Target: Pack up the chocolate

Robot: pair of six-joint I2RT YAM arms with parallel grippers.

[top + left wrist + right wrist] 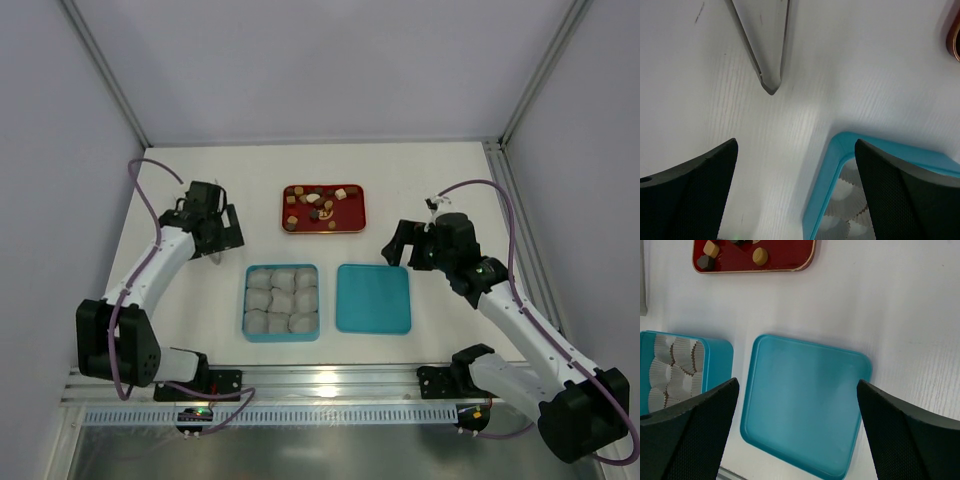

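Note:
Several small pieces of chocolate (322,207), dark brown, tan and cream, lie on a red tray (355,222) at the back centre; a few of these chocolate pieces (759,256) show at the top of the right wrist view. A teal box (247,300) lined with white paper cups (283,300) stands in front of the tray. My left gripper (212,243) hangs open over bare table by the box's far left corner (840,145), holding nothing. Over the table by the teal lid's far right corner, my right gripper (398,247) is open and empty too.
A flat teal lid (373,298) lies right of the box, seen large in the right wrist view (805,400). White walls and metal posts close in the table at the back and sides. A metal rail runs along the near edge by the arm bases.

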